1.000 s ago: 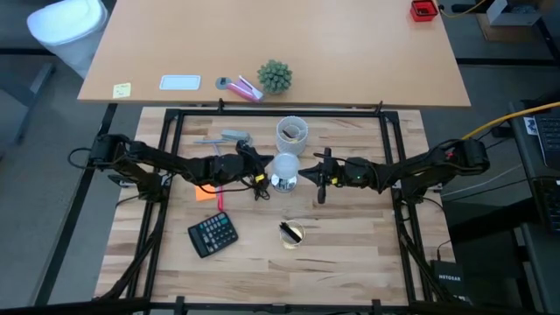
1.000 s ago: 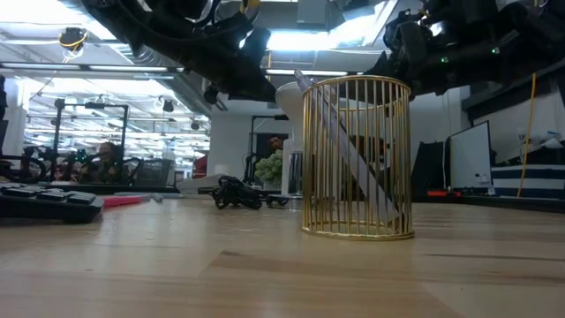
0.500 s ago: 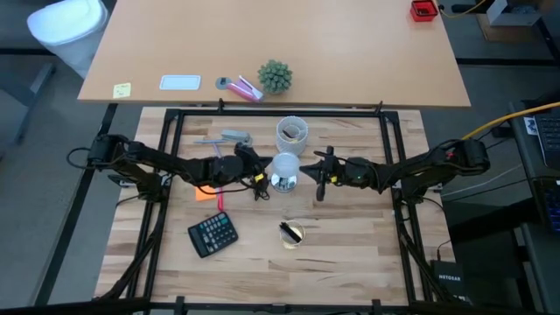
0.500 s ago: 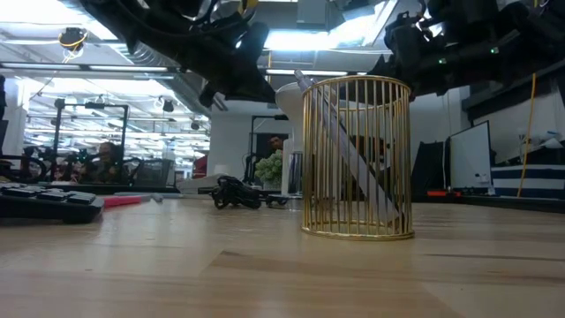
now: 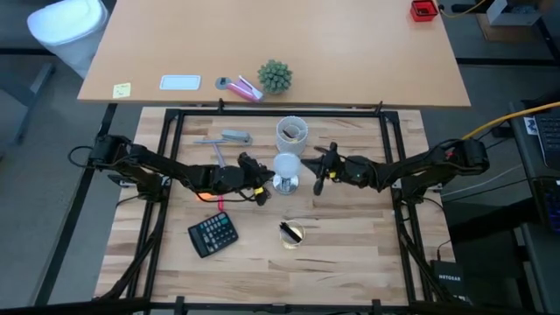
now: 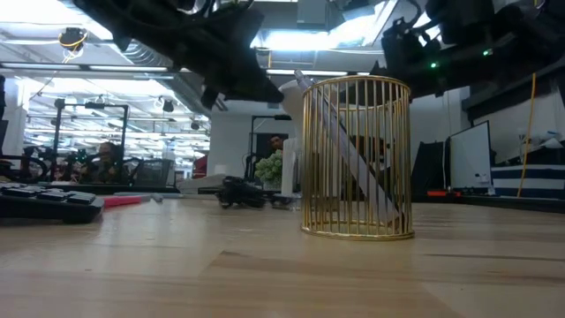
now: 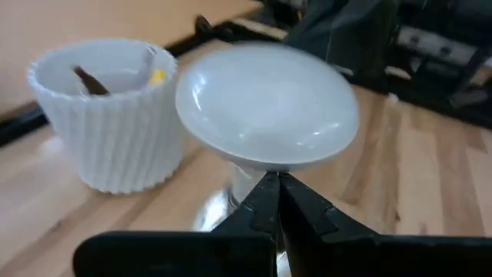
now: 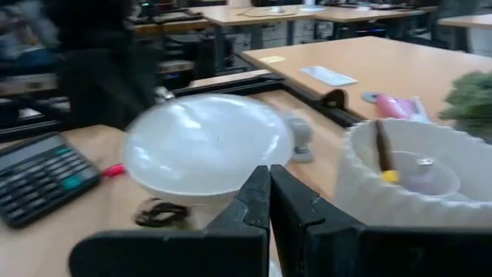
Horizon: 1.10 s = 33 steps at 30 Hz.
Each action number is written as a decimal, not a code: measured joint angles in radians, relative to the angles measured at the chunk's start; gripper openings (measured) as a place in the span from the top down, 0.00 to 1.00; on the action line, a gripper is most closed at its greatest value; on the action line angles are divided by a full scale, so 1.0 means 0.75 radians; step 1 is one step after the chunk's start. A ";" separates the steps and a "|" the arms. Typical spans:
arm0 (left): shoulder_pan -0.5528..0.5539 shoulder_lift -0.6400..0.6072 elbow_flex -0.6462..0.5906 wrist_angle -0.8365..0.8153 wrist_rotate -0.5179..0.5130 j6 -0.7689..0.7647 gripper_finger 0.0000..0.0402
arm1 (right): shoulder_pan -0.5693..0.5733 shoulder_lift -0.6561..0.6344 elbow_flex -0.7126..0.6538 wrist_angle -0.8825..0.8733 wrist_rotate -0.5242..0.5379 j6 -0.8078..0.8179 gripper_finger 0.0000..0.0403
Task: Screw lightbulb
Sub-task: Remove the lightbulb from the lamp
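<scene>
Both pairs of fingers are pressed together, holding nothing: your left gripper sits just left of the white pear-shaped lightbulb, your right gripper just right of it. The bulb stands upright, dome up, mid-bench. Just behind it is the pale ribbed cup; the gold wire pen holder and black calculator lie nearer the front edge. You have open wooden bench on the front right.
</scene>
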 joint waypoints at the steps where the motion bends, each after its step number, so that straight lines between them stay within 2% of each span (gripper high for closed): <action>1: -0.003 -0.001 0.000 0.008 -0.011 0.000 0.99 | -0.009 0.000 0.000 -0.002 -0.011 0.000 0.99; 16: -0.092 -0.020 0.002 0.039 -0.050 0.014 0.99 | -0.024 -0.047 -0.001 -0.008 0.000 -0.071 0.99; 20: -0.130 -0.023 0.002 0.114 -0.058 0.093 0.99 | -0.024 -0.126 -0.001 -0.009 -0.095 -0.071 0.99; 24: -0.147 -0.023 0.002 0.205 -0.062 0.221 0.99 | -0.023 -0.192 -0.001 -0.014 -0.290 -0.060 0.99; 29: -0.113 -0.023 0.003 0.250 -0.247 0.330 0.99 | -0.022 -0.201 -0.001 -0.041 -0.446 0.040 0.99; 31: -0.085 -0.023 0.003 0.248 -0.316 0.333 0.99 | -0.012 -0.192 -0.001 -0.075 -0.458 0.066 0.99; 33: -0.046 -0.023 0.003 0.235 -0.327 0.333 0.99 | 0.006 -0.185 -0.002 -0.107 -0.442 0.062 0.99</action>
